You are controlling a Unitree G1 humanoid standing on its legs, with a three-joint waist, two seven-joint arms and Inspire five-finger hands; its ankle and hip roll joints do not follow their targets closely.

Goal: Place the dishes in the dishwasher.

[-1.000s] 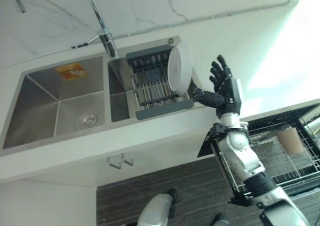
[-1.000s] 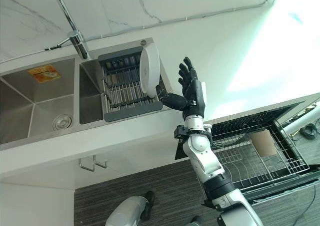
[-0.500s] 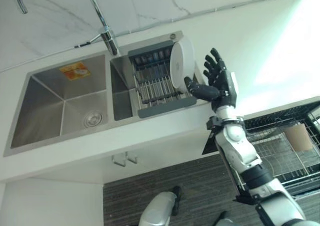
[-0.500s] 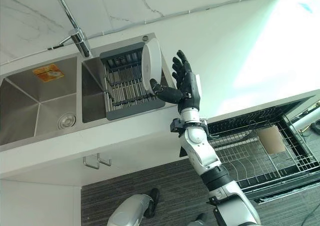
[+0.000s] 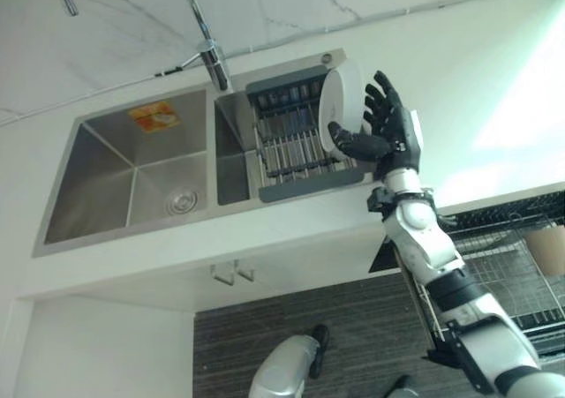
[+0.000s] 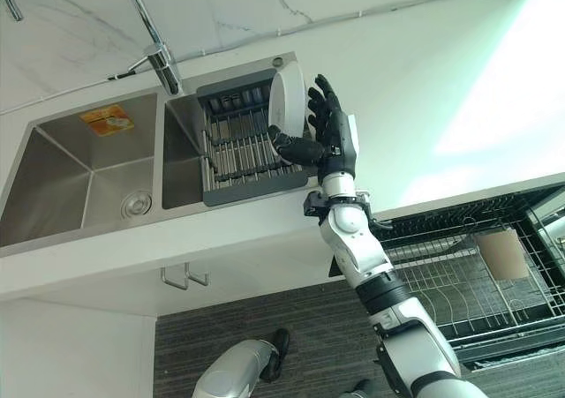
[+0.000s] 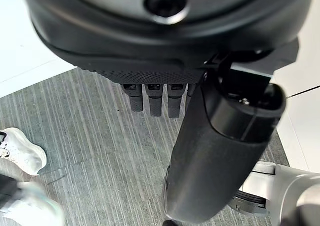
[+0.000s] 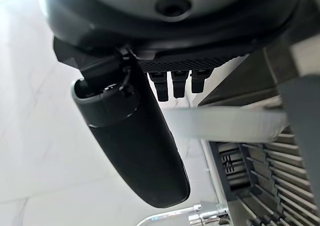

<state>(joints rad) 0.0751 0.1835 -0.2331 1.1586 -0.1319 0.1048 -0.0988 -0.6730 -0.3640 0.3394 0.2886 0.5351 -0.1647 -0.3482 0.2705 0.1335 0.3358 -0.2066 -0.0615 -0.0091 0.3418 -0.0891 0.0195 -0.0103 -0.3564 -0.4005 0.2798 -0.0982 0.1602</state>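
My right hand reaches the upright white plate in the sink rack, fingers spread; next, pinch its rim.

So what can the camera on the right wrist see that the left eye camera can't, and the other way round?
The right wrist view alone gives a close look between the thumb and fingers. The left eye view alone takes in the whole sink and the open dishwasher rack. Both share the open right hand at the white plate standing in the drying rack.
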